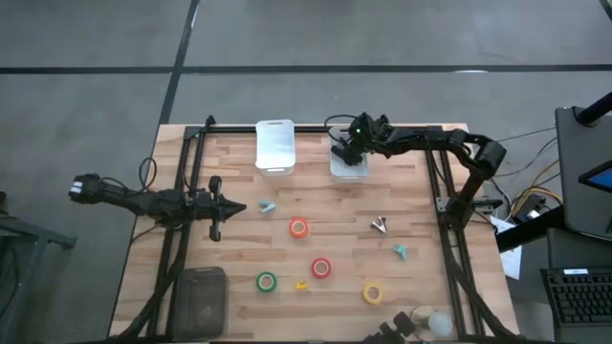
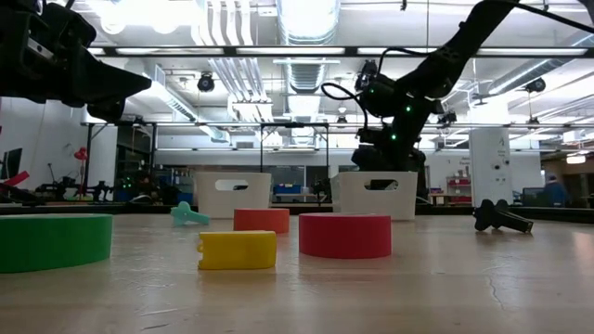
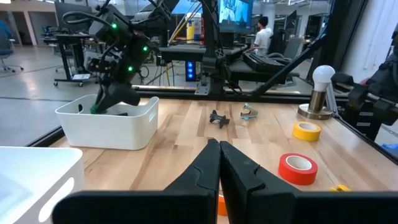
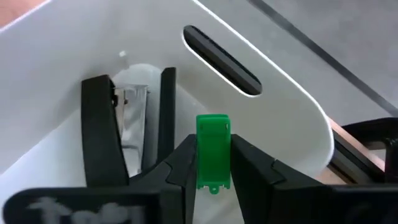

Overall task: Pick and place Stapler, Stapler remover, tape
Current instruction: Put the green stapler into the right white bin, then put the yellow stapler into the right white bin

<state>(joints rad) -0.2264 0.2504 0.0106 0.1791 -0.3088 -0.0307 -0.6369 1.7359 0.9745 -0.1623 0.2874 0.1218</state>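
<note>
We see the right pincer reaching into the right-hand white bin at the table's far edge, its fingers clamped on a small green piece. The black stapler lies inside that same bin. The left pincer hovers at the table's left side with its fingers pressed together. The tape rolls lie on the table: orange-red, red with green, green and yellow.
</note>
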